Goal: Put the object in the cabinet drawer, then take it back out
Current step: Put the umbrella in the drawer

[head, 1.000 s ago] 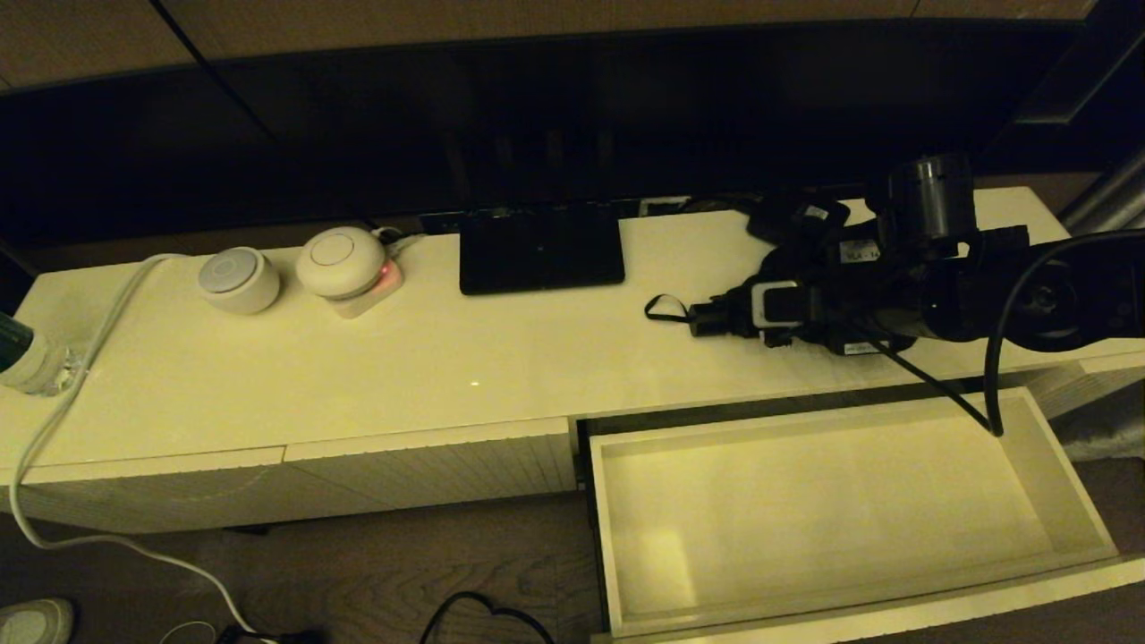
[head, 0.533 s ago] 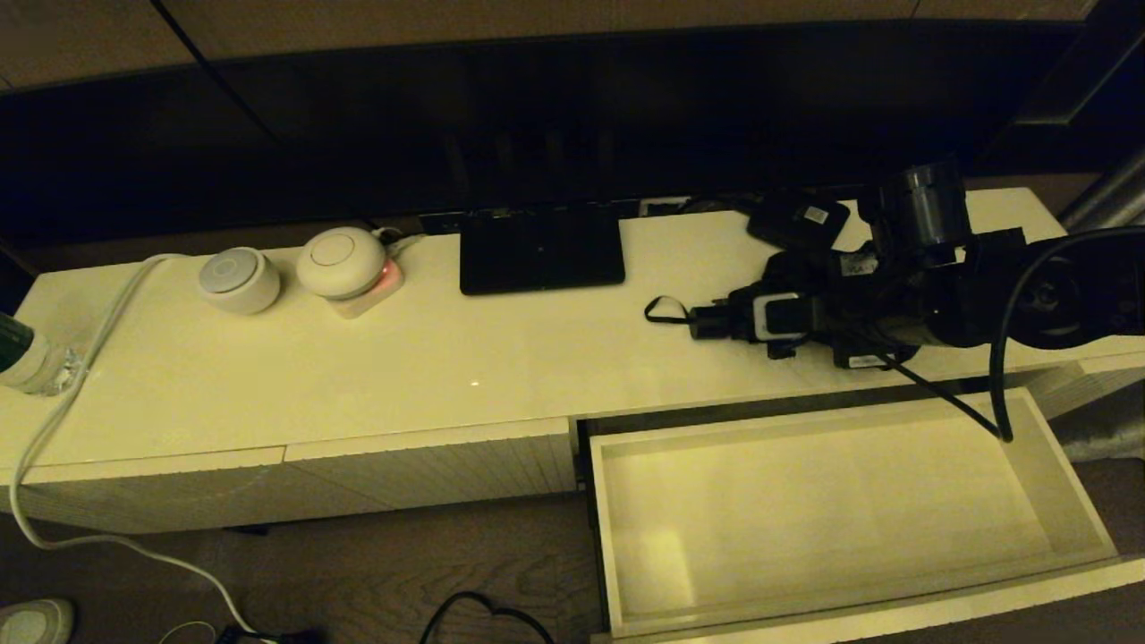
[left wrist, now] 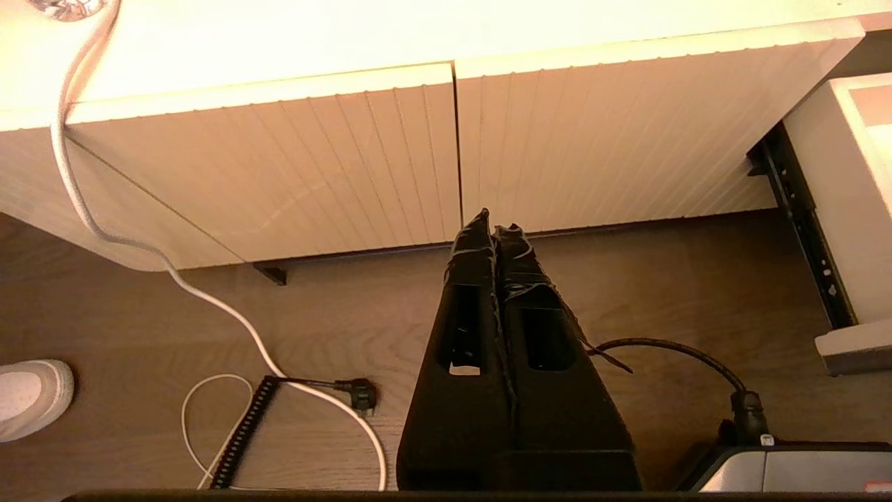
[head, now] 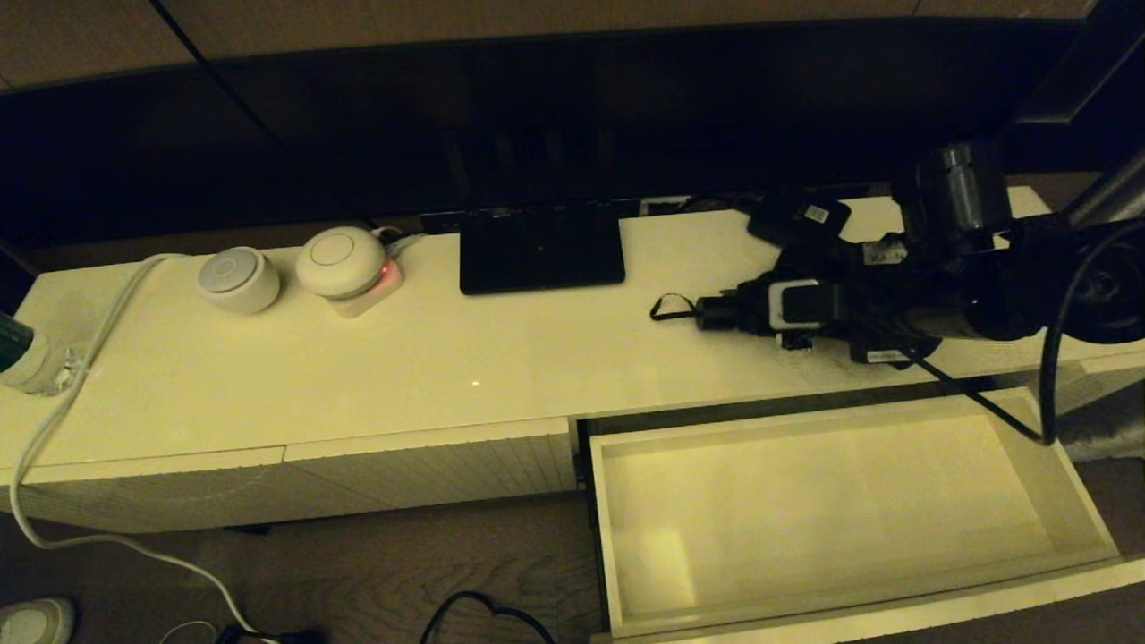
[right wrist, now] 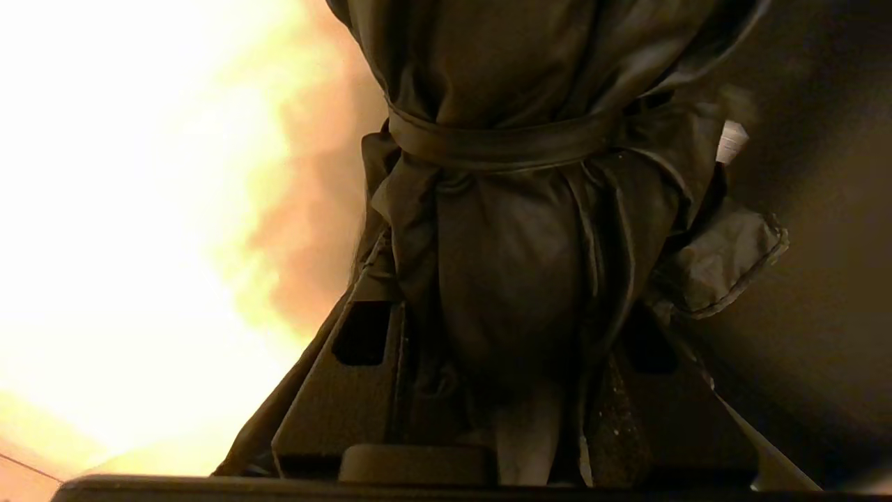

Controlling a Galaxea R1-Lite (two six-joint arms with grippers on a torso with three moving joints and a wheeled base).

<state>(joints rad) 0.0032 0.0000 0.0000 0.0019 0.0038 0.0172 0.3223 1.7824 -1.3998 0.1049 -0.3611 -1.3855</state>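
The black folding umbrella (right wrist: 516,230) fills the right wrist view, its baggy fabric tied by a band. In the head view only its short handle (head: 716,314) and strap loop (head: 666,309) stick out, pointing left just over the cabinet top. My right gripper (head: 805,309) is shut on the umbrella, one finger (right wrist: 362,341) on each side of the fabric. In front of and below it, the wide cream drawer (head: 597,537) stands pulled out with nothing inside. My left gripper (left wrist: 493,226) is shut and empty, hanging low before the closed ribbed fronts.
On the cabinet top are a flat black stand base (head: 541,246), a small black box with a white label (head: 796,219), two round white devices (head: 237,279) and a white cable (head: 54,420). A dark screen lies behind. The arm's black cable (head: 1042,394) hangs over the drawer's right end.
My right arm has shifted slightly right and back with the umbrella in its grip, and the handle has moved with it. The drawer has not moved.
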